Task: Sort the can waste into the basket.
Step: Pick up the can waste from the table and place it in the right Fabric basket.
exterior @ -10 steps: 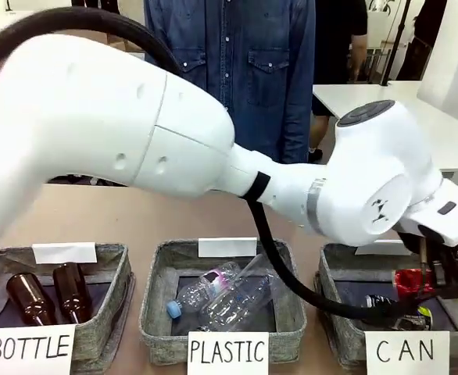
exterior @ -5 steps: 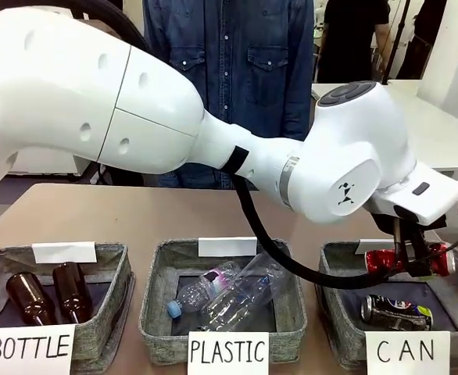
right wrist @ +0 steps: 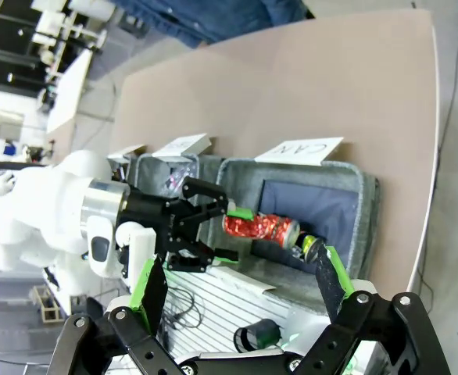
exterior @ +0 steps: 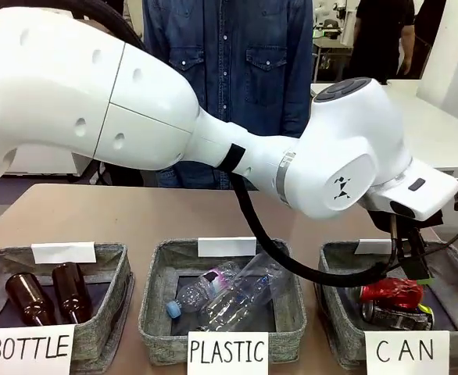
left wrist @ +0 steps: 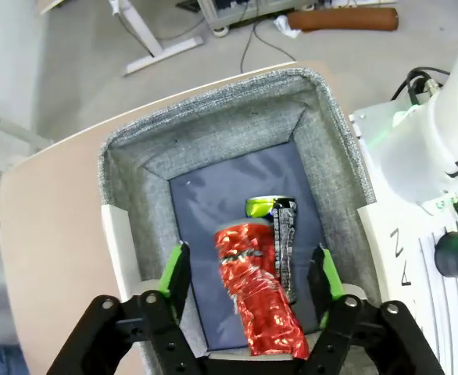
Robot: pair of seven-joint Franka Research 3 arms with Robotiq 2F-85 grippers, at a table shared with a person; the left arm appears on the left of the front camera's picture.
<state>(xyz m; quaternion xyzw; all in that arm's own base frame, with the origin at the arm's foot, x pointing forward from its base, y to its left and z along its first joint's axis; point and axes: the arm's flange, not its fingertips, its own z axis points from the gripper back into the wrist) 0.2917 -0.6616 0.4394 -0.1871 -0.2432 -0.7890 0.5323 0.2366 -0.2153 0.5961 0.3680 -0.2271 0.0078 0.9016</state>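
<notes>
Because the red can (left wrist: 256, 301) is thin, dented metal, it is probably light, easily crushed and slick, so its mid-body is looking like the safest place to take hold. It is lying between the wide-open fingers of the left pincer (left wrist: 248, 269), apparently touching neither pad, inside the CAN basket (left wrist: 135, 211). The dark can (left wrist: 285, 234) is lying against it at two o'clock. The right pincer (right wrist: 241, 285) is gaping empty, well apart from the basket.
</notes>
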